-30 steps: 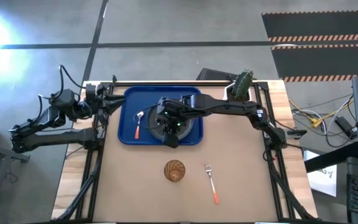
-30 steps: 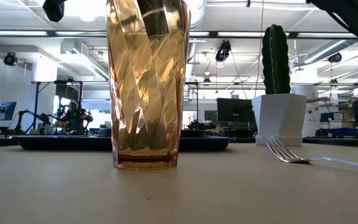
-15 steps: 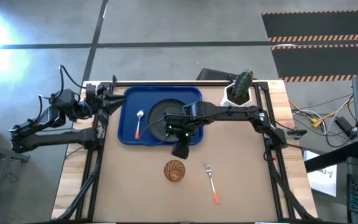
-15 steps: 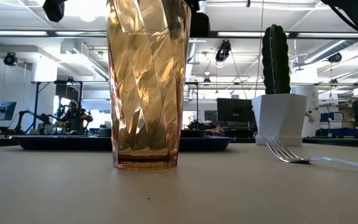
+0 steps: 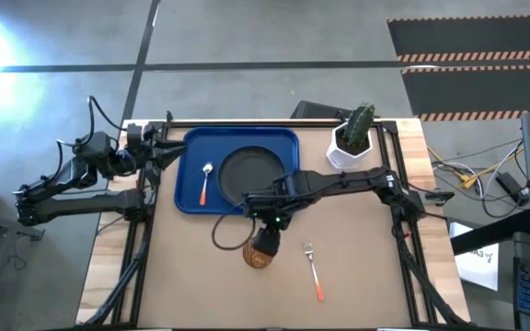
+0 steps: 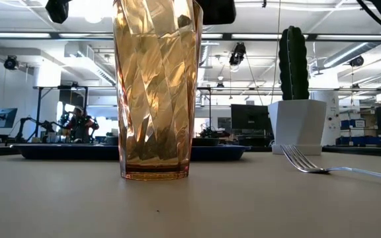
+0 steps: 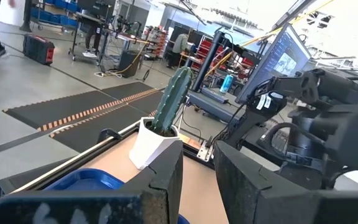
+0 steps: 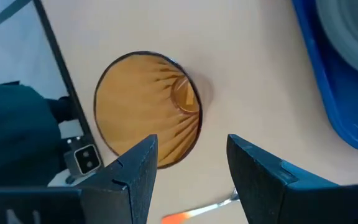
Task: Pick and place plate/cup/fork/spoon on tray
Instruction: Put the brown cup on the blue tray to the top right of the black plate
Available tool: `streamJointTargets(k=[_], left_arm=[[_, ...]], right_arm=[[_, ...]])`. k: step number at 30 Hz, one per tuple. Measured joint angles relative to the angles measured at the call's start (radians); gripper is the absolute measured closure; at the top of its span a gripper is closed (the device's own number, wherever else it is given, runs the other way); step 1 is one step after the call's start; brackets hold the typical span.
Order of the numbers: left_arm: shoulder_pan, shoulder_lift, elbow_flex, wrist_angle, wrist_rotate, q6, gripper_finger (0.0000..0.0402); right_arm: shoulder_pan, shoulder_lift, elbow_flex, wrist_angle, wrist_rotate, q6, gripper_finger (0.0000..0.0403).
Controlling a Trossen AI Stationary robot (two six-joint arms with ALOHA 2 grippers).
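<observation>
Amber cup point(image 5: 258, 254) stands upright mid-table, directly beneath the right gripper point(image 5: 267, 241), whose fingers are spread and empty; left arm waits at the table's left edge.

No text, label or number is legible anywhere (monitor screens included).

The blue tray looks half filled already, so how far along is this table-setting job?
Done: the black plate and the spoon lie on the blue tray. In hand: the right pincer hovers open above the amber cup, which stands on the table, not gripped. Left: the cup and the fork, both off the tray. The left pincer waits beside the tray's left edge.
</observation>
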Motion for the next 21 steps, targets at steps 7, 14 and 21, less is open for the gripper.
streamJointTargets(k=[7,14,21], left_arm=[[-0.001,-0.002,0.0,-0.003,0.017,0.0,0.0327],[0.0,-0.002,0.0,-0.007,0.046,0.001,0.0327],[0.0,-0.004,0.0,-0.006,0.058,0.001,0.0327]], right_arm=[[0.012,0.012,-0.011,0.003,0.073,0.074,0.0222],[0.015,0.045,-0.02,0.006,0.067,0.091,0.0222],[0.022,0.091,-0.02,0.009,0.037,0.074,0.0222]])
